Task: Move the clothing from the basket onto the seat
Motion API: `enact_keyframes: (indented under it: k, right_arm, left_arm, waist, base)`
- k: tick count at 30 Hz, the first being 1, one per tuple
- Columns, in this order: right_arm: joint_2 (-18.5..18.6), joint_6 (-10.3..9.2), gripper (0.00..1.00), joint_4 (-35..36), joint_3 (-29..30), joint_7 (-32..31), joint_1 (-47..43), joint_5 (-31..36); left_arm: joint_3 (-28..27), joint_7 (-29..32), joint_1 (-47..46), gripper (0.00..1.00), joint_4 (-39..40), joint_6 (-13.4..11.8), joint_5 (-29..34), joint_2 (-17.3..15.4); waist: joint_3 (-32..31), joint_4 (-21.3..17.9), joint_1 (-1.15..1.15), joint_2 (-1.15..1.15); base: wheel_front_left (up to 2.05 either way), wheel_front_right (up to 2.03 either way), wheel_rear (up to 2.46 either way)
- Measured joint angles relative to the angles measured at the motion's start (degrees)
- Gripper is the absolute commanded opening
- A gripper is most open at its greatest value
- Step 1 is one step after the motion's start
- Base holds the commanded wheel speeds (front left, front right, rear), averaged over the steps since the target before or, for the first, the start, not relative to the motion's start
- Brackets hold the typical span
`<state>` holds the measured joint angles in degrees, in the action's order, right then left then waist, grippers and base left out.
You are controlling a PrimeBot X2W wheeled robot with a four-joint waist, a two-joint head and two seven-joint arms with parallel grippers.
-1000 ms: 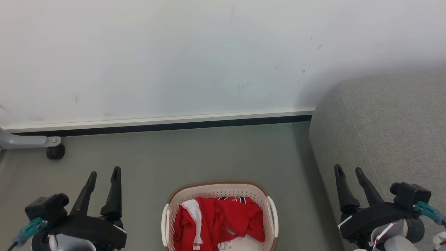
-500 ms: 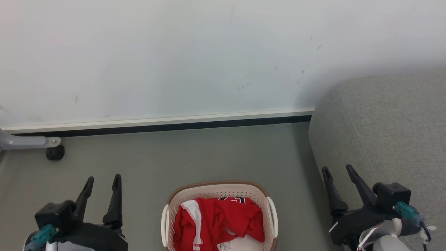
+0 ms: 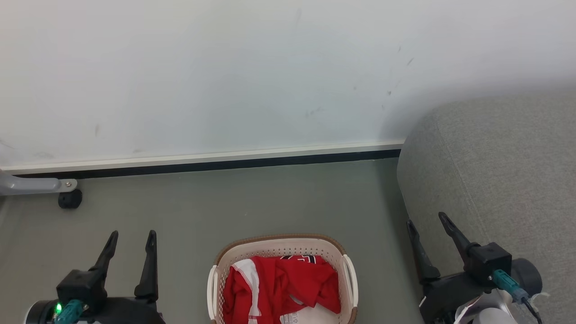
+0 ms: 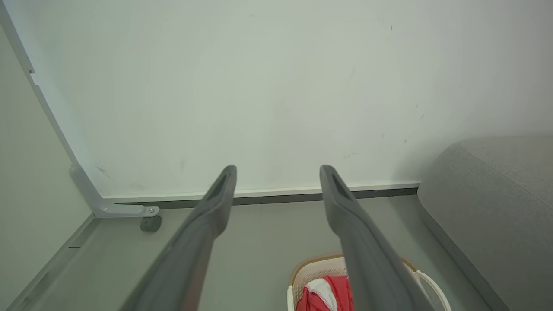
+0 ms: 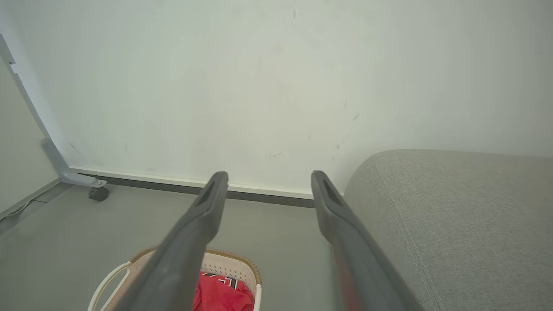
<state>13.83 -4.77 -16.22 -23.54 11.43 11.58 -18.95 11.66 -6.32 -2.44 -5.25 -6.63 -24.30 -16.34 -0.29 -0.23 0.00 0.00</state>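
1. Centrally, low in the head view, the laundry basket (image 3: 281,237) stands on the floor (image 3: 270,198), well off its wall edge, with red jerseys (image 3: 288,283) crumpled inside. The left gripper (image 3: 133,234) and right gripper (image 3: 425,218) flank it, fingers spread and empty.
2. Left wrist view: fingers spread; the basket lies behind the right finger, the sofa seat (image 4: 497,194) beyond.
3. Right wrist view: fingers spread; the basket is behind the left finger, the seat beside the right.
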Motion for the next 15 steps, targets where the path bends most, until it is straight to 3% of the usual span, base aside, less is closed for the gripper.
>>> enact_keyframes:
  k: [15]
  right_arm:
    - [0.1,-0.26,1.00,-0.5,0.0,0.6,0.7,0.7]
  left_arm:
    - [-0.3,0.4,0.6,1.00,0.1,-0.4,0.5,0.2]
  waist:
    - [-0.1,-0.2,0.00,0.00]
  base:
    - [0.00,0.00,0.00]
